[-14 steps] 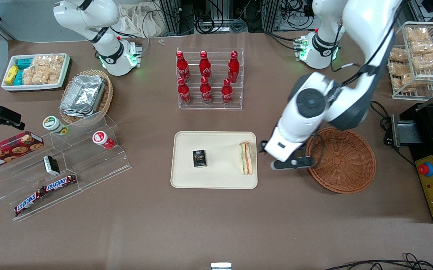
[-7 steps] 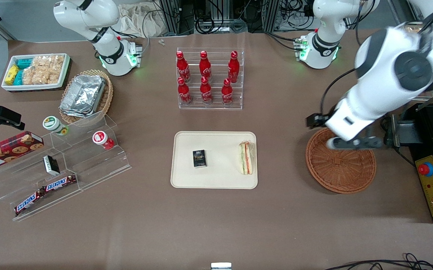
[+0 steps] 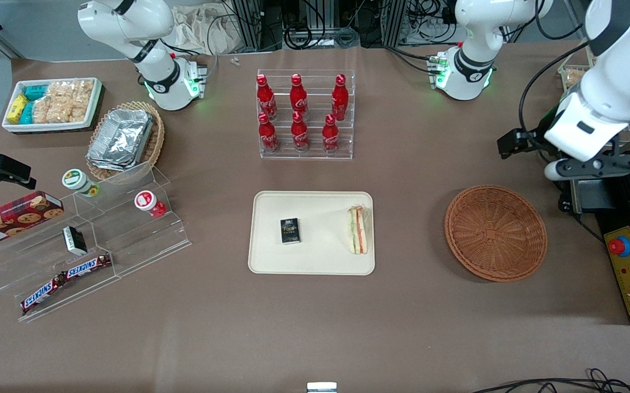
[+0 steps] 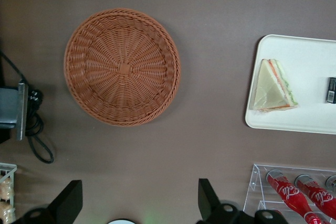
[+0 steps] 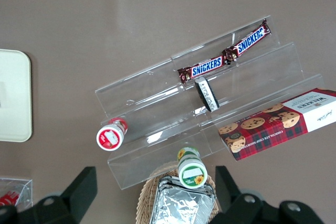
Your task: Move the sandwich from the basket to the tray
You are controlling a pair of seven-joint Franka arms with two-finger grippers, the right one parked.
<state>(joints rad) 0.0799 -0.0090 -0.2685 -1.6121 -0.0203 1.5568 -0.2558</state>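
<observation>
The sandwich, a clear-wrapped wedge with green, orange and pink layers, lies on the cream tray, at the tray's edge nearest the basket. The round reddish-brown wicker basket stands beside the tray with nothing in it. My left gripper hangs high over the table, farther from the front camera than the basket and toward the working arm's end. It is open, its fingers wide apart with nothing between them.
A small black box also lies on the tray. A clear rack of red bottles stands farther from the camera than the tray. A black machine with a red button and a wire snack rack flank the basket's end.
The gripper has gone from beside the tray, over the basket, up and away toward the working arm's end. The sandwich has stayed put on the tray.
</observation>
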